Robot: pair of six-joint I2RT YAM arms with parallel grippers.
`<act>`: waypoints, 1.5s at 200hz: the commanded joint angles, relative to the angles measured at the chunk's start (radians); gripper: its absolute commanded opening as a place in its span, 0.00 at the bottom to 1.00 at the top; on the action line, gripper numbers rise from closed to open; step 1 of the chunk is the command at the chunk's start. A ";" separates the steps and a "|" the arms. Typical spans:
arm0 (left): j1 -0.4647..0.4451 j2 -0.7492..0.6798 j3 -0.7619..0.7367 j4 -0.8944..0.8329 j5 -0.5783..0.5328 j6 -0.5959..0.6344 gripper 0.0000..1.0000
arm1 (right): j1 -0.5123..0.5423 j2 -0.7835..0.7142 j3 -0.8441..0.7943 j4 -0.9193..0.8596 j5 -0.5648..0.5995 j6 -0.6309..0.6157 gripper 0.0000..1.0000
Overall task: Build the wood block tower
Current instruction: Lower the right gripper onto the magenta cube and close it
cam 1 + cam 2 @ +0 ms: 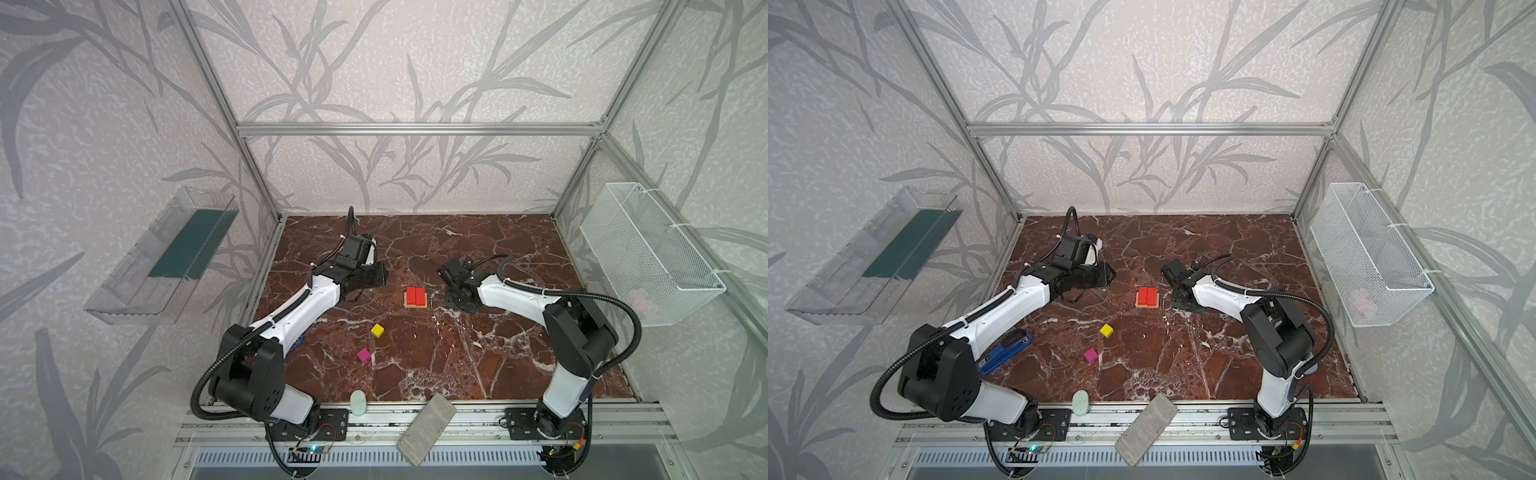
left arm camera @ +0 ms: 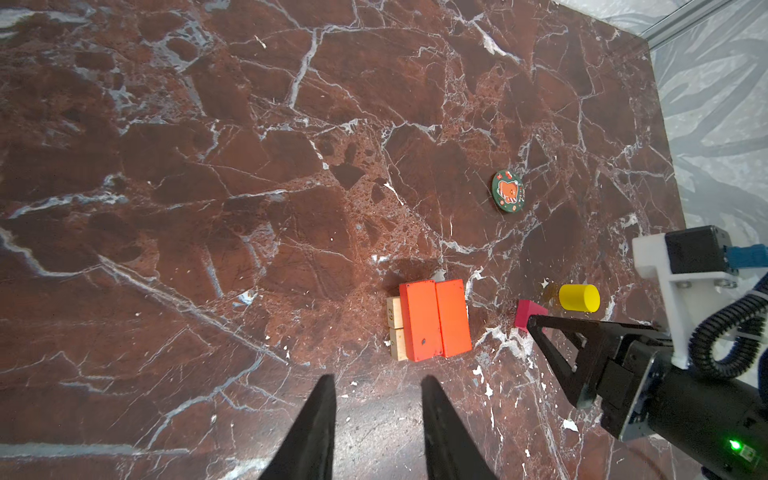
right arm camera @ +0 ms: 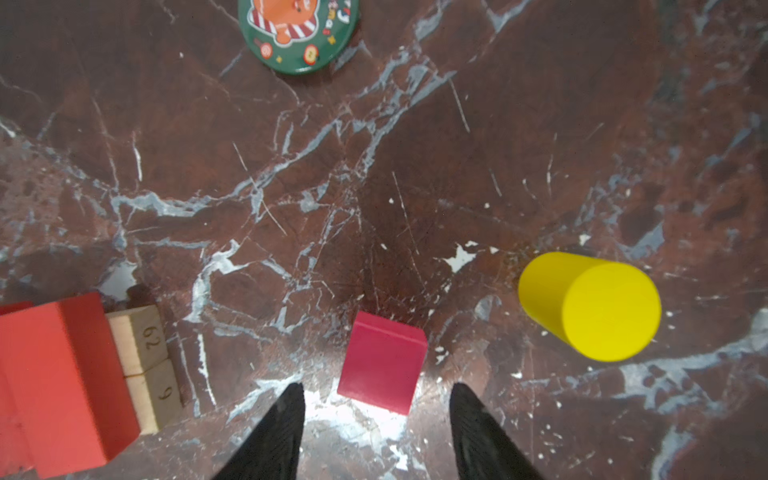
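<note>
You are hovering the right tool (image 3: 376, 386) low over the table (image 1: 478, 365). Its jaws are standing wide and empty, and a magenta cube (image 3: 382, 361) is sitting on the table just ahead of the tips, lined up with the gap. I judge you are setting up to take that cube for the next layer.

The tower (image 1: 415, 297) is standing mid-table, just left of this tool. Two tan bars (image 3: 145, 357) are lying side by side as the base, with two red blocks (image 2: 434, 320) lying side by side on them, which is giving the cubes a broad, flat deck.

You are holding the left tool (image 2: 378, 377) off on the tower's left, jaws partly apart with nothing between them, probably to give the right arm room.

In both top views the right arm is hiding that magenta cube and the yellow cylinder (image 3: 594, 307). Only the wrist views are showing them, the cylinder near the cube on the side away from the tower, and a round green badge (image 2: 508, 191) farther off.

The top views are showing what the wrist views are missing: the yellow cube (image 1: 377, 330) and the other magenta cube (image 1: 363, 354), waiting nearer you and left of the tower. A blue stapler (image 1: 1003, 351) is showing beside the left arm in a top view.
</note>
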 commanded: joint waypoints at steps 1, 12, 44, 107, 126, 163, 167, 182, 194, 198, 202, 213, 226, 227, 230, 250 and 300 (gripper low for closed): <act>0.009 -0.039 -0.016 0.005 -0.004 0.014 0.34 | -0.008 0.025 0.036 -0.027 0.025 0.030 0.57; 0.012 -0.040 -0.017 0.006 -0.002 0.013 0.34 | -0.008 0.036 0.044 -0.033 0.029 0.034 0.55; 0.020 -0.042 -0.022 0.009 0.000 0.013 0.34 | -0.007 0.050 0.046 -0.028 0.041 0.049 0.52; 0.027 -0.043 -0.028 0.017 0.014 0.007 0.34 | -0.008 0.072 0.052 -0.034 0.036 0.054 0.45; 0.028 -0.043 -0.029 0.019 0.014 0.007 0.34 | -0.008 0.075 0.050 -0.034 0.035 0.055 0.42; 0.030 -0.044 -0.029 0.020 0.017 0.007 0.34 | -0.007 0.083 0.051 -0.032 0.030 0.055 0.37; 0.030 -0.045 -0.029 0.019 0.020 0.007 0.34 | -0.007 0.084 0.052 -0.033 0.029 0.054 0.37; 0.031 -0.045 -0.030 0.019 0.020 0.007 0.34 | -0.008 0.086 0.052 -0.032 0.028 0.053 0.37; 0.031 -0.046 -0.031 0.020 0.019 0.007 0.34 | -0.007 0.086 0.051 -0.032 0.027 0.053 0.37; 0.032 -0.047 -0.031 0.019 0.019 0.007 0.34 | -0.007 0.086 0.052 -0.032 0.026 0.053 0.37; 0.032 -0.048 -0.031 0.019 0.020 0.007 0.34 | -0.008 0.085 0.052 -0.032 0.025 0.051 0.36; 0.032 -0.051 -0.032 0.019 0.019 0.008 0.34 | -0.008 0.083 0.052 -0.031 0.023 0.048 0.29; 0.033 -0.054 -0.034 0.019 0.020 0.007 0.34 | -0.008 0.080 0.052 -0.030 0.021 0.045 0.24; 0.033 -0.054 -0.034 0.019 0.019 0.007 0.34 | -0.008 0.080 0.052 -0.030 0.021 0.045 0.24; 0.032 -0.055 -0.033 0.019 0.020 0.007 0.34 | -0.008 0.079 0.051 -0.031 0.019 0.044 0.23; 0.034 -0.055 -0.034 0.021 0.020 0.007 0.34 | -0.008 0.069 0.051 -0.033 0.011 0.033 0.21; 0.035 -0.054 -0.035 0.024 0.026 0.007 0.34 | -0.005 0.032 0.063 -0.051 -0.003 -0.012 0.19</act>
